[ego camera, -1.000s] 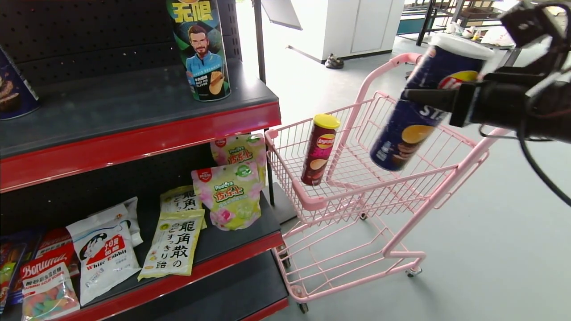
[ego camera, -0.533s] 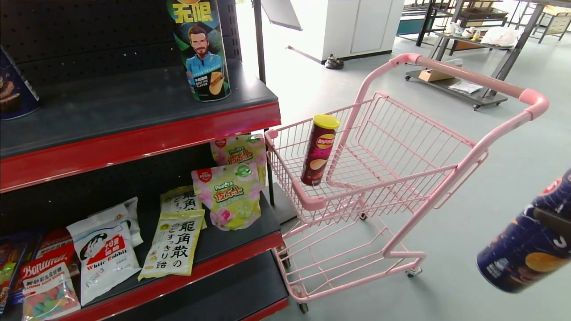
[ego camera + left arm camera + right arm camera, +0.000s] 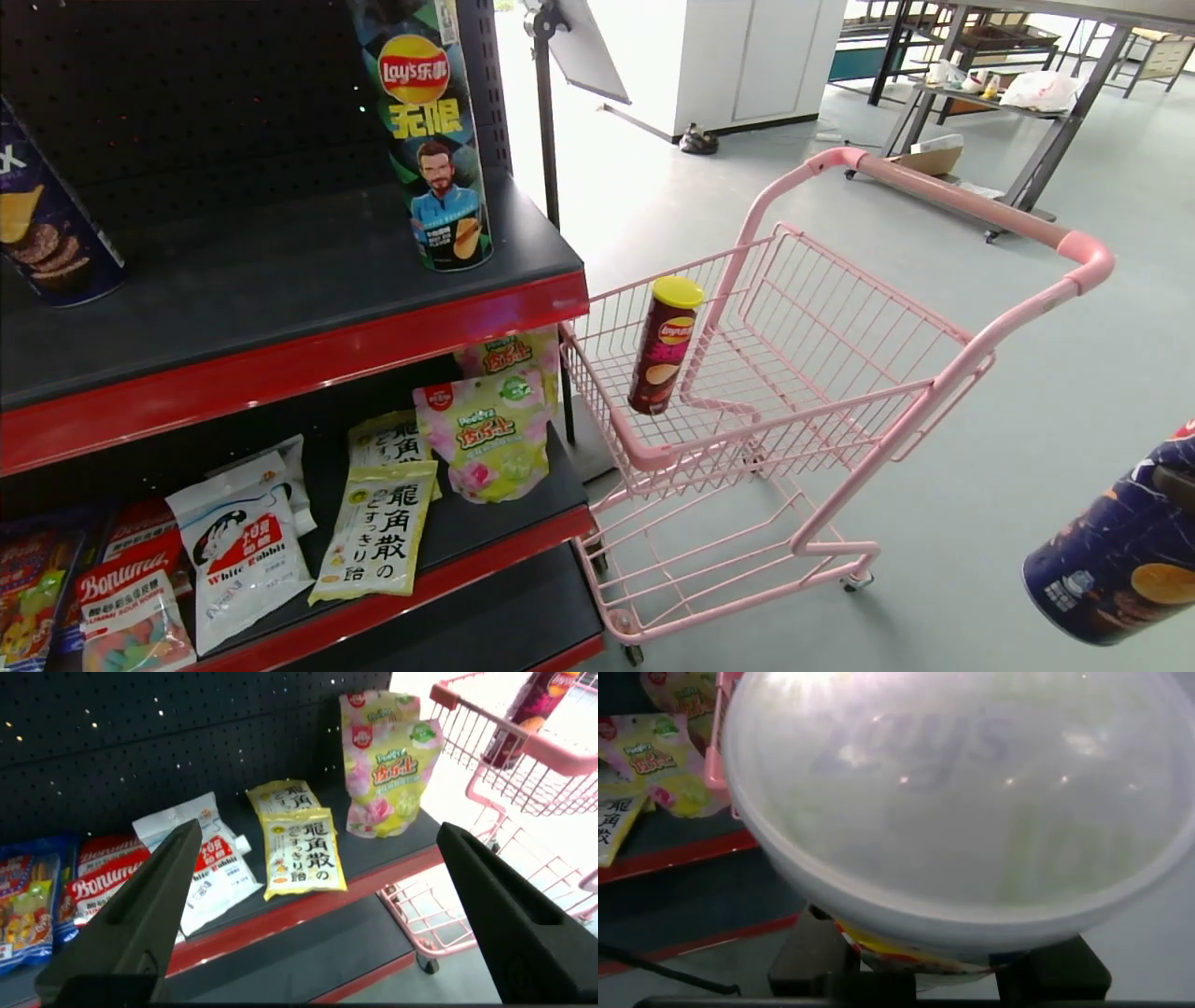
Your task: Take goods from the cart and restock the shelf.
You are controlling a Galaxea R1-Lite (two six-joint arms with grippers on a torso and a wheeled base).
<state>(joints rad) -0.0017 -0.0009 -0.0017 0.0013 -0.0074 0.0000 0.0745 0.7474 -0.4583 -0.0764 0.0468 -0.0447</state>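
right gripper (image 3: 938, 973) clamps the dark blue chip can (image 3: 1111, 560) low at the robot's right, well apart from the pink cart (image 3: 971, 203) where a maroon can (image 3: 661, 347) leans in the basket corner nearest the shelf (image 3: 280, 369); left gripper (image 3: 320, 835) gapes wide before the lower-tier snack bags (image 3: 301, 854).

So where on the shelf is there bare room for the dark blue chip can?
The upper shelf board is bare between the blue can at its left end and the green chip can. The lower board is crowded with candy bags; only its front right corner is free.
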